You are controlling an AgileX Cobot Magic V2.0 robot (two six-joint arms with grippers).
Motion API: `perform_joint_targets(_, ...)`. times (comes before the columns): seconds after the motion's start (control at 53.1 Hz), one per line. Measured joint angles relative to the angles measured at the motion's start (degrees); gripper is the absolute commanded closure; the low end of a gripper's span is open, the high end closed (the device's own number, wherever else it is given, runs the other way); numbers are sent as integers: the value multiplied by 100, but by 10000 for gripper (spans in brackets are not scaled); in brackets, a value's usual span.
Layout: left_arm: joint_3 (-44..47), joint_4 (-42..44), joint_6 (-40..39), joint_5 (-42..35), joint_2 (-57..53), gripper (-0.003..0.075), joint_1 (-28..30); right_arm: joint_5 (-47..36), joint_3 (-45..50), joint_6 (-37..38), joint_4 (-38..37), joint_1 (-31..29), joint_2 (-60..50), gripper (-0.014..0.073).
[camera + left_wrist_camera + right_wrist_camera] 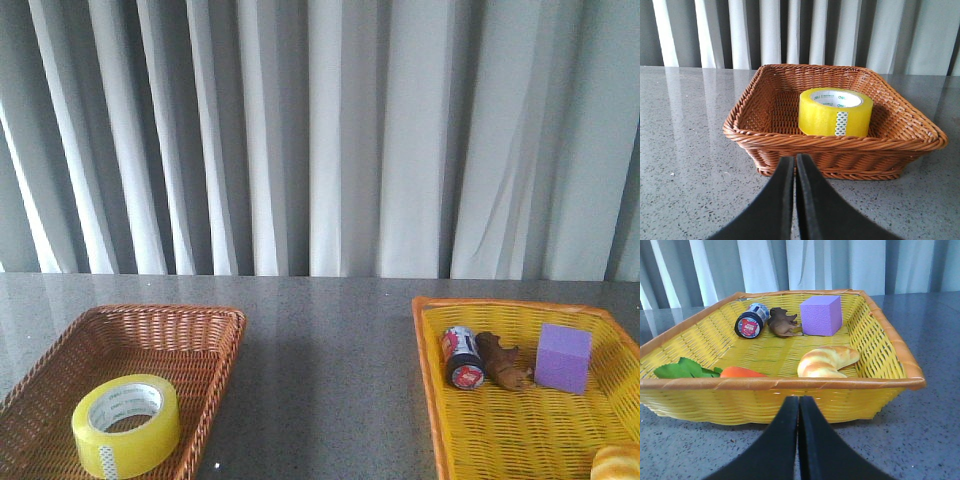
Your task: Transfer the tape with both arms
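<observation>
Nearest to me, in the left wrist view, the left pincer (795, 172) sits at the lower centre of the frame with its two dark fingers pressed together and nothing between them. It is low over the grey counter (685, 165), short of the brown basket (832, 145). The right wrist view shows the same posture: the right pincer (799, 412) is closed and empty at the lower centre, just outside the near rim of the yellow basket (790, 385).

The tape (126, 425) lies flat, hole upward, in the brown basket at the lower left of the front view, toward that basket's near end. In the left wrist view it stands right of centre, its rim above the wicker wall, so I judge it reachable from above.

The yellow basket, at the lower right of the front view, holds a carrot (740, 372) with green leaves (682, 369) and a croissant (826, 361) near its front. Behind them are a small can (751, 322) on its side, a brown toy animal (783, 323) and a purple cube (821, 315) near the far wall. There is bare weave in its middle.

I judge the two arms parked, each facing its own basket. This fits either a tape awaiting pickup from the brown basket or one already delivered there; I cannot tell which.

Curtains (320, 130) close the background.
</observation>
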Motion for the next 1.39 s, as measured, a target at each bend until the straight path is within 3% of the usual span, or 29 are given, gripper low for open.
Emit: perform_joint_targets(1.393, 0, 0, 0, 0, 0, 726, 0, 0, 0, 11, 157, -5, -1, 599)
